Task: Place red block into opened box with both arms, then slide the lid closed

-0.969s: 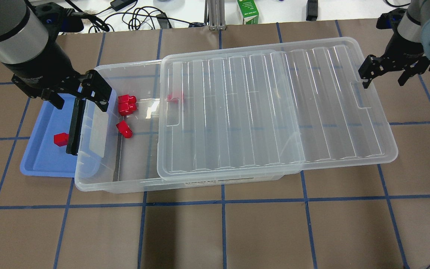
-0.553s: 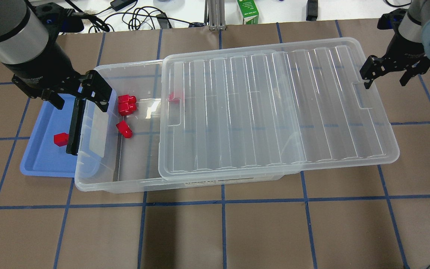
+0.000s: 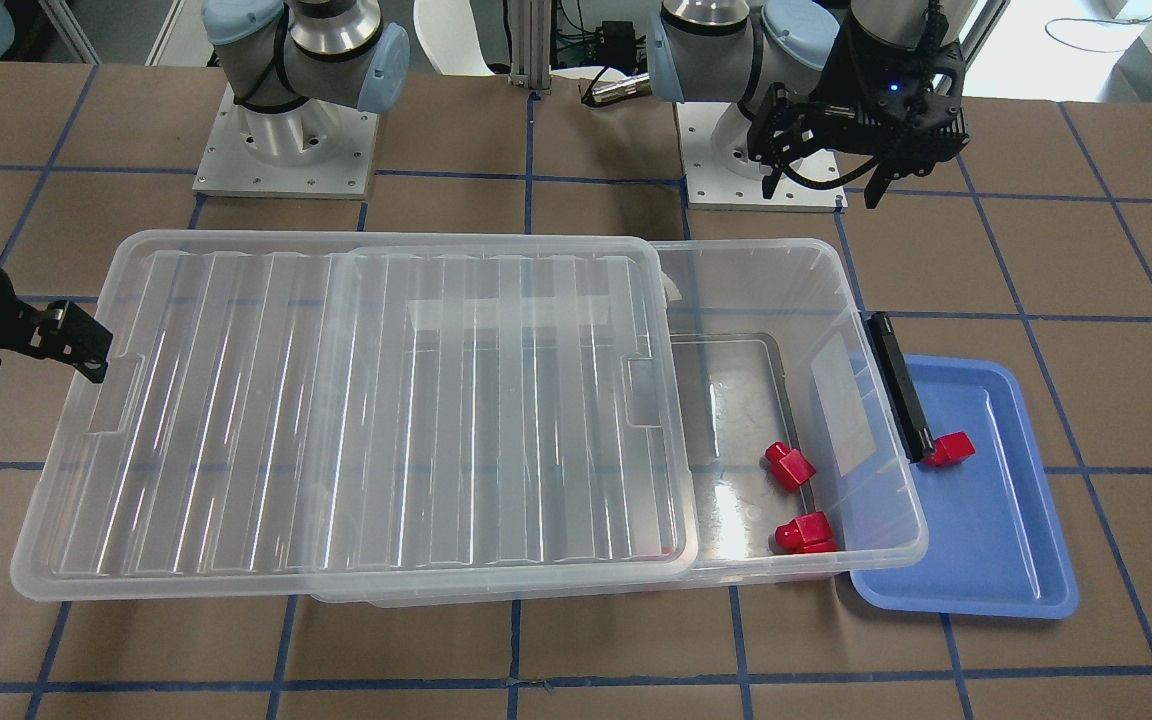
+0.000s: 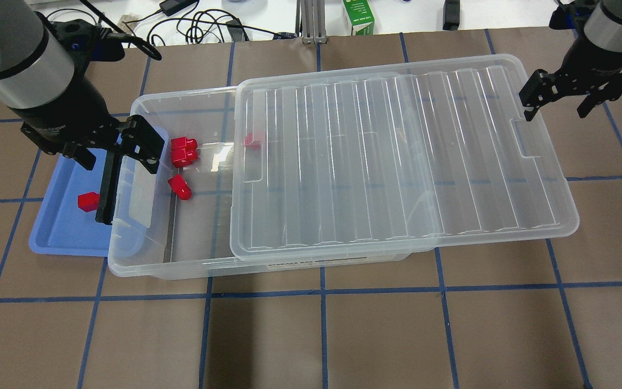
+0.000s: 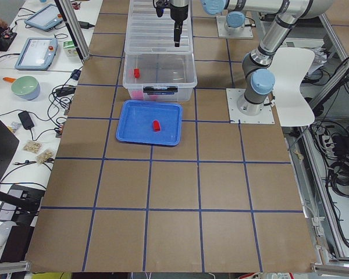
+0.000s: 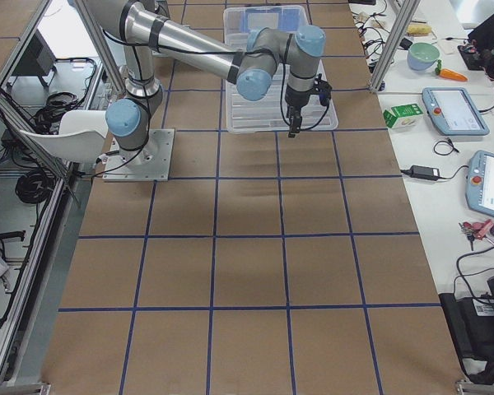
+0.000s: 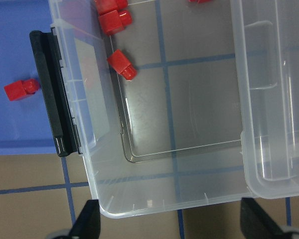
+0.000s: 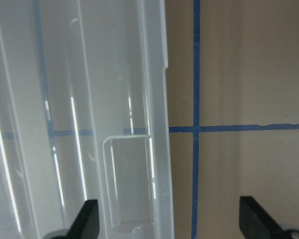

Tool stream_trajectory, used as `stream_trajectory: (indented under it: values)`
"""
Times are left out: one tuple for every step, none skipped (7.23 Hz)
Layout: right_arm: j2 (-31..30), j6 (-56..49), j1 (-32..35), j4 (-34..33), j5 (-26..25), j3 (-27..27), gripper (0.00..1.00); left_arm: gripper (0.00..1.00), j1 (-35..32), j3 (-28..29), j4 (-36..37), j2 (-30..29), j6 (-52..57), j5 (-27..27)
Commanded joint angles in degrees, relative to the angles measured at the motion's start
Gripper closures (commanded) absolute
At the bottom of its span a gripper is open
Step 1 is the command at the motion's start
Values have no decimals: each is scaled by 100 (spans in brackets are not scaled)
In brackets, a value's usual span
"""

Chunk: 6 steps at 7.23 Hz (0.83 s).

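Observation:
The clear box [image 4: 181, 267] lies across the table with its ribbed lid [image 4: 397, 156] slid to the right, so the left end stands uncovered. Three red blocks [image 4: 184, 156] rest on the bare floor there, and another shows through the lid [image 4: 253, 140]. One red block [image 4: 88, 201] lies in the blue tray [image 4: 60, 232] beside the black clip handle [image 4: 107, 183]. My left gripper [image 4: 116, 154] hovers open over that handle end, holding nothing. Beyond the lid's right notch, my right gripper [image 4: 556, 105] is open, clear of the lid.
The blue tray [image 3: 996, 560] is tucked partly under the box's handle end. A green carton [image 4: 358, 16] and cables [image 4: 203, 24] lie along the far edge. Both arm bases [image 3: 286, 150] stand behind the box. Brown table surface stretches in front.
The lid has crept slightly to the right. My right gripper has drawn back from the lid's notch end, and my left gripper has shifted a little nearer.

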Motion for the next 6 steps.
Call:
stream_trajectory:
  values:
    - [-555, 34, 73, 374, 64, 7, 0, 0, 1, -5, 2, -39, 28, -18]
    - [-592, 42, 117, 444, 72, 24, 0, 0, 18, 4, 28, -48, 97, -18]
    - [-618, 42, 196, 471, 72, 42, 0, 0, 70, 47, 54, -83, 298, -44]
    - [-619, 42, 275, 541, 72, 25, 0, 0, 80, 48, 54, -75, 570, -18]
    - [-619, 51, 346, 542, 64, 33, 0, 0, 88, 48, 63, -84, 703, -79]
    - [-619, 103, 399, 542, 64, 33, 0, 0, 97, 74, 63, -92, 722, -80]
